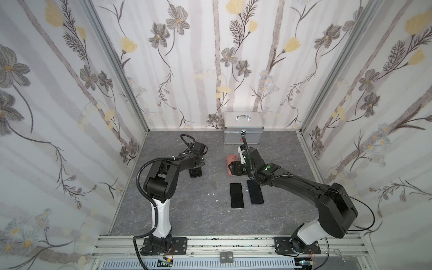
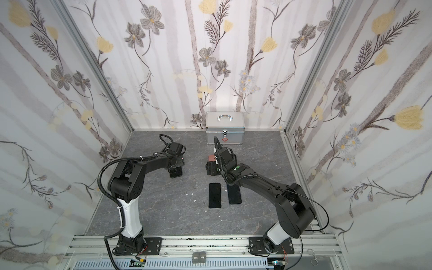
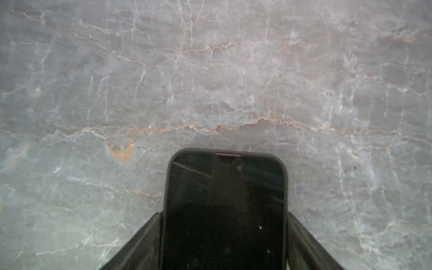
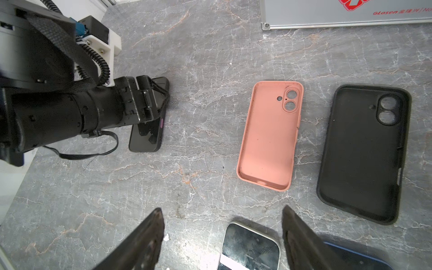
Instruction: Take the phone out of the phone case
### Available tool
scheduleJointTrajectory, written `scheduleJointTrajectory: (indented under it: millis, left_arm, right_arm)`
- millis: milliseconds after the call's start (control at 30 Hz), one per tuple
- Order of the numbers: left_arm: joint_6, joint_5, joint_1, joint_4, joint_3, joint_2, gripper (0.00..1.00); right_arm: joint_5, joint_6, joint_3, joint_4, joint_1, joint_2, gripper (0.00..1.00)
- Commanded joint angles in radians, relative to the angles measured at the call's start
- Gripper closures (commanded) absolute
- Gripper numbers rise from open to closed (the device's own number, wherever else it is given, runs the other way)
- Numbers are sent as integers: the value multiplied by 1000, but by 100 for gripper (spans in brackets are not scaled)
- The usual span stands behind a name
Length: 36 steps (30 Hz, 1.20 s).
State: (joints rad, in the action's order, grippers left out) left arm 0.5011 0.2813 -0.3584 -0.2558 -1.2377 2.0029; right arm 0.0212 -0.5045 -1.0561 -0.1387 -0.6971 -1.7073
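A phone (image 3: 224, 210) with a dark screen lies face up in its black phone case (image 3: 285, 187) on the marble table, left of centre in both top views (image 1: 196, 173) (image 2: 175, 173). My left gripper (image 3: 224, 214) straddles it from above, a finger pressed against each long side of the case. The right wrist view also shows this gripper (image 4: 161, 98) over the phone (image 4: 147, 135). My right gripper (image 4: 222, 209) hangs open above the table with nothing between its fingers, over the middle (image 1: 233, 169).
An empty pink case (image 4: 268, 140) and an empty black case (image 4: 362, 159) lie open side up under the right arm. Two bare phones (image 1: 236, 195) (image 1: 255, 192) lie side by side nearer the front. A silver box (image 1: 242, 127) stands at the back wall.
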Motion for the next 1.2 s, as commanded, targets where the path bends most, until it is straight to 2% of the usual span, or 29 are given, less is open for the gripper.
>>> scheduleJointTrajectory:
  millis: [0, 233, 433, 800, 967, 1167]
  left_arm:
    - [26, -83, -22, -157, 47, -38, 26]
    - [31, -89, -96, -61, 180, -215, 29]
    - [5, -117, -133, 72, 328, -394, 30]
    - [-88, -158, -262, 279, 518, -668, 30]
    - [-126, -207, -282, 329, 560, -723, 32]
    - [-174, -226, -324, 346, 572, -740, 34]
  right_arm:
    - [15, -11, -2, 31, 2, 13, 22]
    - [-20, -45, 5, 49, 22, 32, 22]
    - [-115, -81, 6, 75, 43, 11, 22]
    - [-468, -120, -95, 90, 88, -108, 24]
    - [-580, -114, -147, 79, 93, -172, 27]
    - [-648, -89, -182, 47, 96, -214, 32]
